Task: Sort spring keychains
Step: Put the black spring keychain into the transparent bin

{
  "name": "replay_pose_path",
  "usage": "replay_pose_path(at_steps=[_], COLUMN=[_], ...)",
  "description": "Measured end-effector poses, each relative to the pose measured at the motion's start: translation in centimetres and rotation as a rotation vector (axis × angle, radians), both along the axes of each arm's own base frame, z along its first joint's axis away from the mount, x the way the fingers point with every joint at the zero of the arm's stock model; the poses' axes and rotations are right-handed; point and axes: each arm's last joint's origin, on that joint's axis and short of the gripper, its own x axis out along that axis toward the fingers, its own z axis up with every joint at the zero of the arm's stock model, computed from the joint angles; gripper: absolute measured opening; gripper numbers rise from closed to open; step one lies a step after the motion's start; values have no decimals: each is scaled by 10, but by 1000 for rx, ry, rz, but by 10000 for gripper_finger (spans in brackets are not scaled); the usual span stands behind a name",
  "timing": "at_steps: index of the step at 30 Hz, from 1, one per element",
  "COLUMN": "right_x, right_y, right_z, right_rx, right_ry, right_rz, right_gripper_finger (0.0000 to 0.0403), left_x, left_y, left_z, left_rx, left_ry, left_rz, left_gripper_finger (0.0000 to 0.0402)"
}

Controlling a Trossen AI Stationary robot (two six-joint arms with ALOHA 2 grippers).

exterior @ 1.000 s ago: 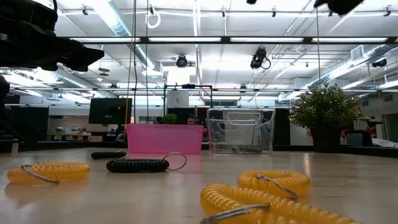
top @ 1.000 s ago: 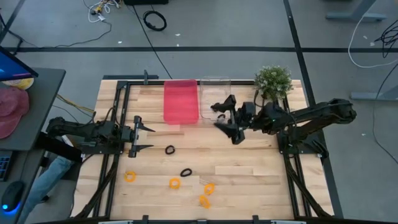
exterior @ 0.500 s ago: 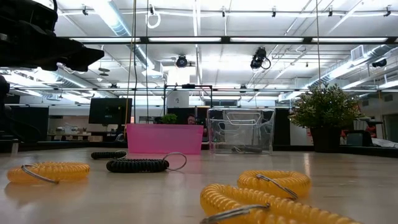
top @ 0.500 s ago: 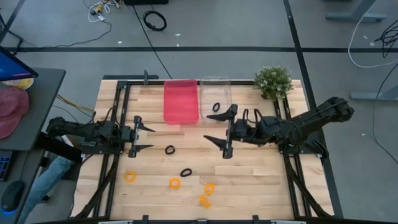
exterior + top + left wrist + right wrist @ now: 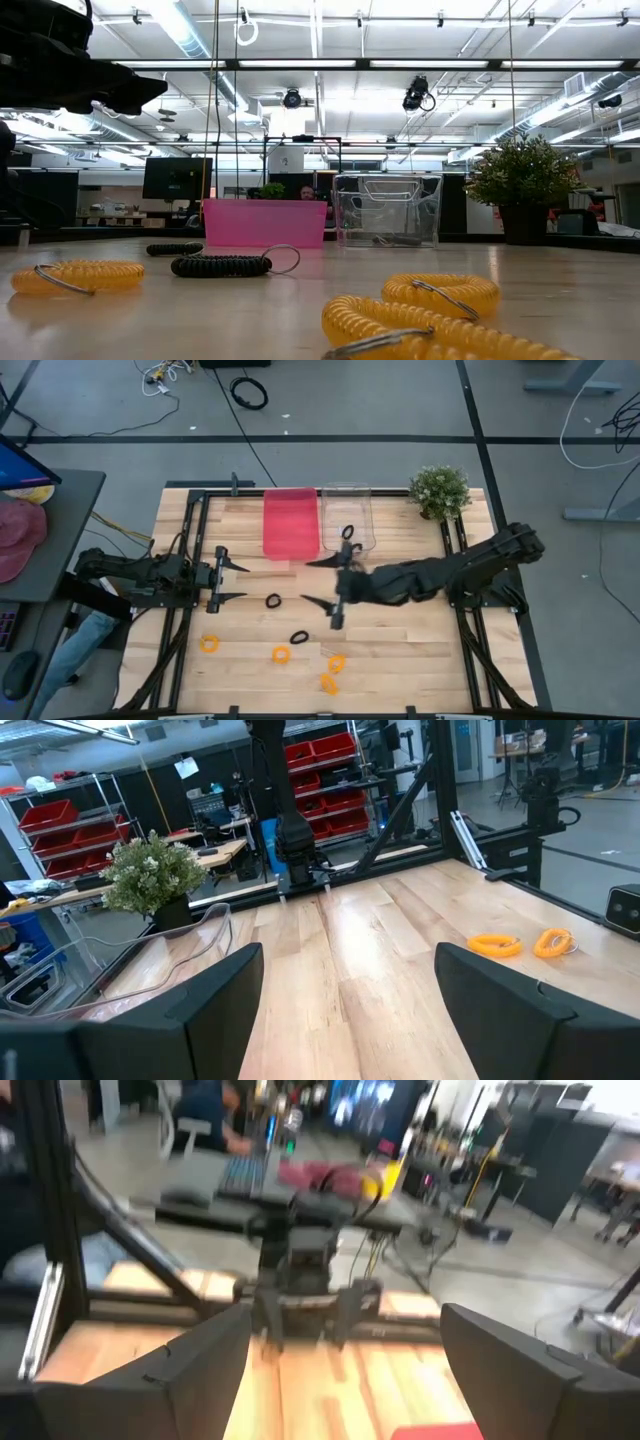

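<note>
Coiled orange spring keychains [image 5: 281, 654] lie at the near edge of the pale wood-plank surface [image 5: 400, 640], with two black coils [image 5: 299, 636] behind them. Mid-surface, the right claw [image 5: 322, 585] spreads wide, empty; the left claw [image 5: 228, 582] likewise. Farthest, two more black rings lie in the clear bin [image 5: 346, 493] beside the pink bin [image 5: 290, 522].

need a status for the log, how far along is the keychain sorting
Done: two black keychains lie in the clear bin. In hand: nothing; the open right gripper reaches over mid-table, the open left gripper waits at the left. Left: two black and four orange on the table; the pink bin looks empty.
</note>
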Motion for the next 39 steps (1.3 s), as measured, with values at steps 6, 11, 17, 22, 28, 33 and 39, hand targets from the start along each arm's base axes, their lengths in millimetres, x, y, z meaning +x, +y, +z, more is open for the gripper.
replay_pose_path(at_steps=[6,11,17,22,28,33,39], right_x=[35,58,73,84,100,109,114], right_y=[13,18,11,7,16,22,26], right_z=[-9,-26,-53,-74,-121,-163,-193], right_rx=[-19,-5,43,120,150,202,276], right_ry=[161,247,336,396,511,618,686], right_rz=[36,108,97,104,125,154,145], right_gripper_finger=[330,330,330,330,330,330,330], left_x=[0,0,0,0,0,0,0], left_y=[0,0,0,0,0,0,0], left_z=[0,0,0,0,0,0,0], left_rx=[0,0,0,0,0,0,0], left_ry=[0,0,1,0,0,0,1], left_rz=[0,0,0,0,0,0,0], left_gripper_finger=[298,298,298,298,298,298,298])
